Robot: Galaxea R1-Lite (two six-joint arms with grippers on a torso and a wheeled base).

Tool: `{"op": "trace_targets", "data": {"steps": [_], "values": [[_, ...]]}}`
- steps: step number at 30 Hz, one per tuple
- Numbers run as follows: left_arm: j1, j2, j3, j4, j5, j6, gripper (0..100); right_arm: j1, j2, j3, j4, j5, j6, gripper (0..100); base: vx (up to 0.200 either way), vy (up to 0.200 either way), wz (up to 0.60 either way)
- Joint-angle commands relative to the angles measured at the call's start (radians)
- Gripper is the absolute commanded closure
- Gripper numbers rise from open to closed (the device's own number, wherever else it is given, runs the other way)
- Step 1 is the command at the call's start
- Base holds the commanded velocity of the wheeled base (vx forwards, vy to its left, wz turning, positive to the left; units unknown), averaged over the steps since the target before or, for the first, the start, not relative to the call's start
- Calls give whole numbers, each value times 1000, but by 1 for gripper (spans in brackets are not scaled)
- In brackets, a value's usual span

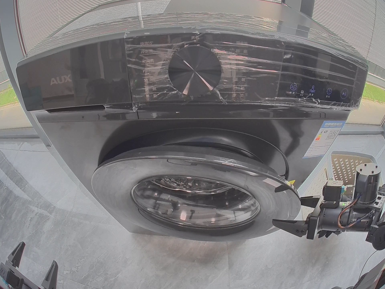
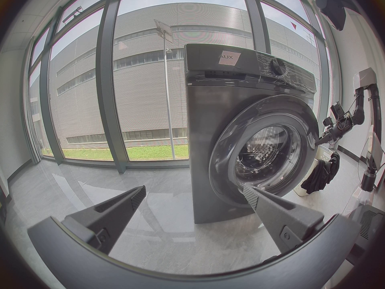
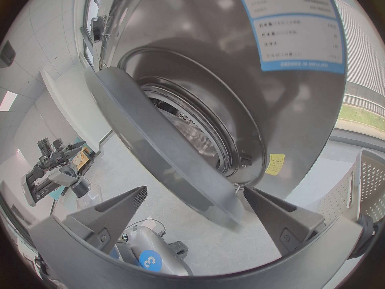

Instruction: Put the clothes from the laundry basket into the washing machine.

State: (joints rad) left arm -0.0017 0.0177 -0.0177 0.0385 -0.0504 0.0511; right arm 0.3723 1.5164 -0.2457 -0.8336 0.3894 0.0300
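My right hand [image 1: 290, 212], fingers apart, sits at the door [image 1: 120, 189] rim; I judge a slip would let the door swing shut. Dark clothes [image 2: 323, 173] hang on the laundry basket [image 1: 349, 167], right of the washing machine [image 1: 80, 133].

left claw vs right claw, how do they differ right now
The right claw is at the door's edge; the left claw is low over the floor, apart from the washer. The right claw brackets that edge; the left claw brackets nothing. Both are open.
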Motion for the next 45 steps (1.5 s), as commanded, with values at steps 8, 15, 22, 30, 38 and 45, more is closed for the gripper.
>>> {"op": "trace_targets", "data": {"steps": [8,15,22,30,38,45], "values": [[0,-18,18,-2,-2,-2,0,23,38,-49,-12,-26,-1,0,-150,0,0],[0,-18,18,-2,-2,1,0,60,-12,20,-5,-26,-2,0,0,0,0],[0,-18,18,-2,-2,0,0,40,-30,8,-15,-27,1,0,0,0,0],[0,-18,18,-2,-3,-2,0,86,38,-9,-13,-38,1,0,-200,0,0],[0,-18,18,-2,-2,1,0,132,4,54,-13,-41,2,0,-25,0,0],[0,-18,18,-2,-3,-2,0,125,-5,40,-15,-41,2,0,-57,0,0]]}}
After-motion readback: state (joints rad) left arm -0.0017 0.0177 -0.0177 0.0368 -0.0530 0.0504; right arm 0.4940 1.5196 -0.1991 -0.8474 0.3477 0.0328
